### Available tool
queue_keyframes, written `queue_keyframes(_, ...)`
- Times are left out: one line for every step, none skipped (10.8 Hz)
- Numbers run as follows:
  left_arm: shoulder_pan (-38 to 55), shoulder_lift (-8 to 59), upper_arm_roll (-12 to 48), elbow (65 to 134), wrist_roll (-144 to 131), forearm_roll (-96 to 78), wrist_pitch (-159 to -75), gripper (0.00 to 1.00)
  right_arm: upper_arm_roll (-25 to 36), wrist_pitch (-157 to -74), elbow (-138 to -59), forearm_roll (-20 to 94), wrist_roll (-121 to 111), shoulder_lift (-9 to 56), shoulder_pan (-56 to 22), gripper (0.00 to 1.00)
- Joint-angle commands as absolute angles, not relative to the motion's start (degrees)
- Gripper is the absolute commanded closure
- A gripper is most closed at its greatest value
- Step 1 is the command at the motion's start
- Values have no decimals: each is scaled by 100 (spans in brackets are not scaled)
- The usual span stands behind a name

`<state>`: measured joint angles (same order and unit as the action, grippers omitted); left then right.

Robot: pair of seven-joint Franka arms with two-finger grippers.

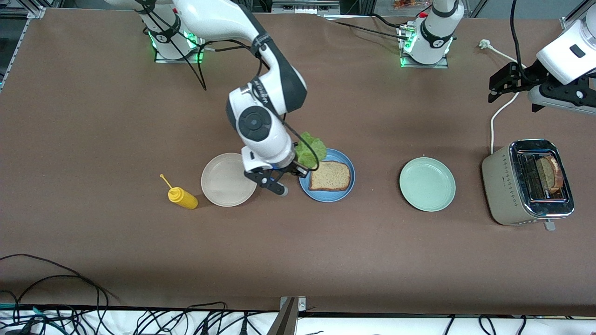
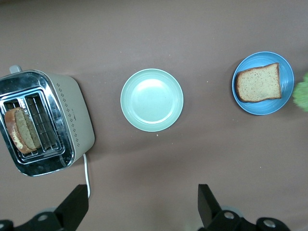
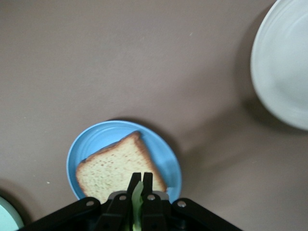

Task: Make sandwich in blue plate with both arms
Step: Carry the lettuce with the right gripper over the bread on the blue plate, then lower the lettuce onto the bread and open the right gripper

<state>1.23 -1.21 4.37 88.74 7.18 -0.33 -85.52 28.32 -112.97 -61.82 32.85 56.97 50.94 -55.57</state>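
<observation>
The right gripper (image 3: 140, 182) is clamped on a lettuce leaf (image 1: 311, 148), holding it in the air over the edge of the blue plate (image 1: 347, 168) that faces the robots' bases. In the right wrist view a thin strip of green shows between the closed fingers (image 3: 147, 185). One bread slice (image 1: 329, 176) lies flat on the blue plate. A second slice (image 1: 550, 174) stands in a slot of the toaster (image 1: 500, 186) at the left arm's end of the table. The left gripper (image 2: 142, 208) waits with its jaws wide apart and nothing between them, up over the table by the toaster. A green plate (image 1: 427, 184) sits between the blue plate and the toaster. A white plate (image 1: 223, 181) lies just beside the blue plate toward the right arm's end, with a yellow bottle (image 1: 181, 196) near it.
</observation>
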Motion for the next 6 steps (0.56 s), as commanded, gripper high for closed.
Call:
queue_keyframes(97,-88,439,8736,694,-27,-8437,0,3006,-11906,-5599,3437,7114,5755,-5852,100)
queue_keyframes(97,-88,431,8736,738,-18,-8437,0,2997,-12240,-5599,3437,7563,5896,-5958,100)
queue_keyframes(88,-88,422,8736,738,-18,-8437,0,3006,-12443,-5599,3428,7707,6019,-6020,100)
queue_keyframes(88,-88,422,8736,730,-9,-8437,0,3015,-12515,-5599,3428,7708,6081,-6029,100)
queue_keyframes(97,-88,422,8736,712,-9,-8437,0,3006,-12585,-5599,3428,7708,6099,-6029,100)
queue_keyframes(88,-79,422,8736,721,-17,-8437,0,2971,-12656,-5607,3419,7682,6100,-6029,100)
